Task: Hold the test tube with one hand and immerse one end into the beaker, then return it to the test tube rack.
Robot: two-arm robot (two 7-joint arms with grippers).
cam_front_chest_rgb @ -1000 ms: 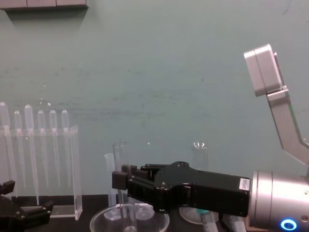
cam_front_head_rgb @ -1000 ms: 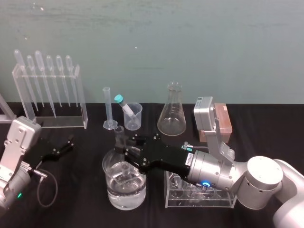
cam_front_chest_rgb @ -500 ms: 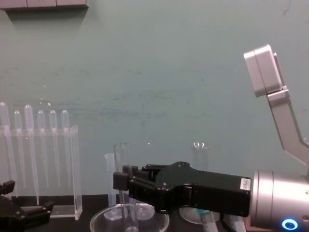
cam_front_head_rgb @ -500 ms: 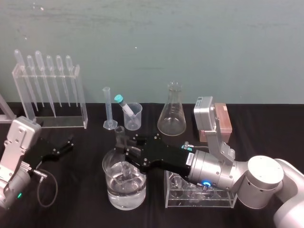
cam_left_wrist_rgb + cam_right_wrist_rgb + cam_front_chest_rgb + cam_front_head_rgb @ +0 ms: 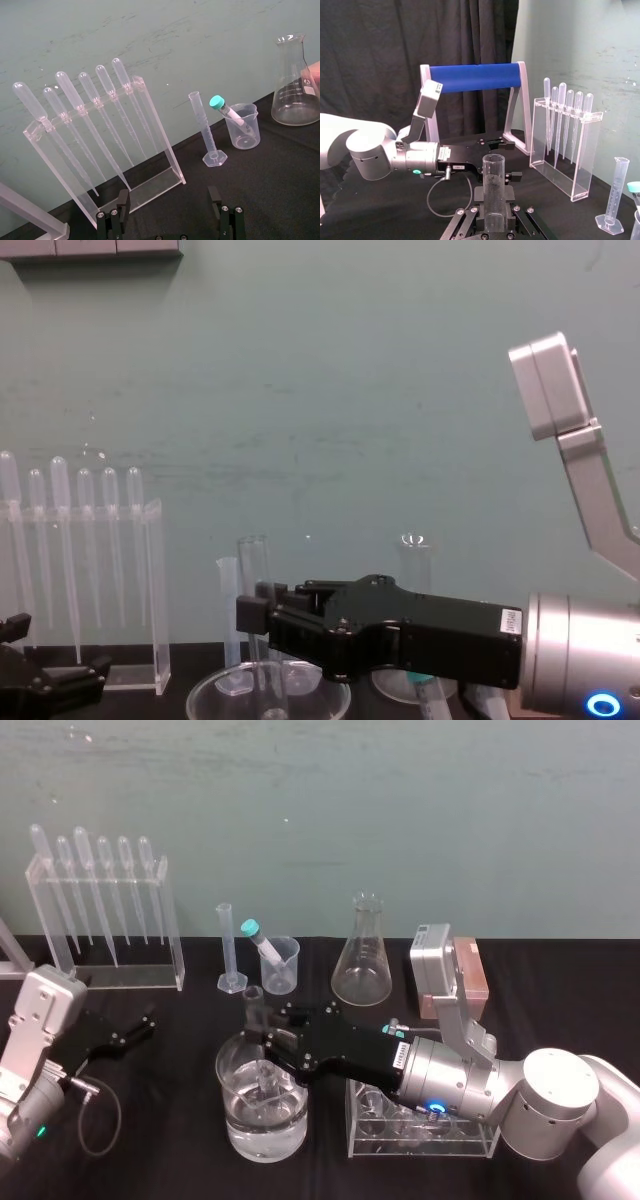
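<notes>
Just now the right claw (image 5: 258, 1030) is clamped on the test tube (image 5: 252, 1002), gripping it partway down so that its open top stands clear above the black fingers. The tube is upright, and its lower end hangs inside the beaker (image 5: 228, 1115), below the wide round rim. Whether the rounded tip sits in the water that partly fills the beaker, I cannot tell. From the chest view the same tube (image 5: 252, 565) rises straight up out of the right claw (image 5: 252, 615), with the beaker's rim (image 5: 205, 695) just beneath it. The right wrist view looks along the tube (image 5: 493, 187) from close up and shows it held between the fingers. The beaker stands on the black surface (image 5: 170, 1120) at the front, near the middle. A low pinkish-orange block sits farther back on the right, behind the right arm and well apart from the tube. The test tube rack, a clear holder (image 5: 420, 1138), rests under that arm, just beside the beaker. The left claw (image 5: 140, 1025) lies low over the surface on the left, well apart from the beaker; in its own wrist view the left claw (image 5: 170, 216) is spread wide with nothing between its fingers (image 5: 119, 212). Along the back stand a pipette stand (image 5: 105, 920), a slim measuring cylinder (image 5: 228, 945), a small cup (image 5: 282, 965) with a teal-capped tube (image 5: 258, 938) leaning in it, and a conical flask (image 5: 362, 955).
</notes>
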